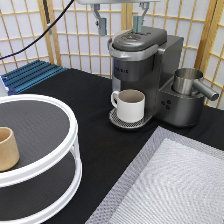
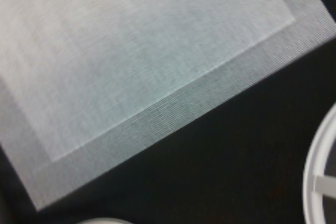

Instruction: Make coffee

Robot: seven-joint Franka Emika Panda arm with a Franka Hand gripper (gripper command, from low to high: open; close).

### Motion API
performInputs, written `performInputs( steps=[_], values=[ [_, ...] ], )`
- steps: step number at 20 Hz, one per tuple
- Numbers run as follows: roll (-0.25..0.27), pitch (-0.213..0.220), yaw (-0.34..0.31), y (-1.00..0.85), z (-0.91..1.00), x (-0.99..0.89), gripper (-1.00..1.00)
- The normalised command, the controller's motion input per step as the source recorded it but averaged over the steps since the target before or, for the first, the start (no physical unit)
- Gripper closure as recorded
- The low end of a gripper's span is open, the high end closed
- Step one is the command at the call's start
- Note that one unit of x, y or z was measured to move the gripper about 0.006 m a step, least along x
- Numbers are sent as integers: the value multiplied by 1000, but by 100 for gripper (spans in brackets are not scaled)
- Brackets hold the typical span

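My gripper (image 1: 119, 22) hangs at the exterior view's top, just above the closed lid of the dark grey coffee machine (image 1: 145, 65). Its two fingers are spread wide, open, with nothing between them. A cream-white handled mug (image 1: 131, 105) stands on the machine's round drip tray, under the spout. The coffee is out of view. The wrist view shows only the grey mat (image 2: 127, 65), the black tabletop (image 2: 225, 165) and two white curved rims (image 2: 319, 155).
A steel pitcher (image 1: 187, 82) sits on the machine's right side. A white two-tier turntable (image 1: 45, 165) fills the exterior view's left, with a tan handleless cup (image 1: 7, 148) on its top shelf. A grey mat (image 1: 175, 185) lies at bottom right, a blue rack (image 1: 30, 75) at far left.
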Motion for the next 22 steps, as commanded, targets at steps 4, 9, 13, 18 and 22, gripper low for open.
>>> performInputs(
  steps=[4,9,13,18,22],
  values=[
    [64,-51,252,281,64,-231,-100],
    [70,-59,132,573,114,-365,-100],
    [83,-58,94,609,64,-492,-100],
    [112,-33,79,146,-278,-536,-100],
    [136,1,6,-225,-543,-556,-100]
  ],
)
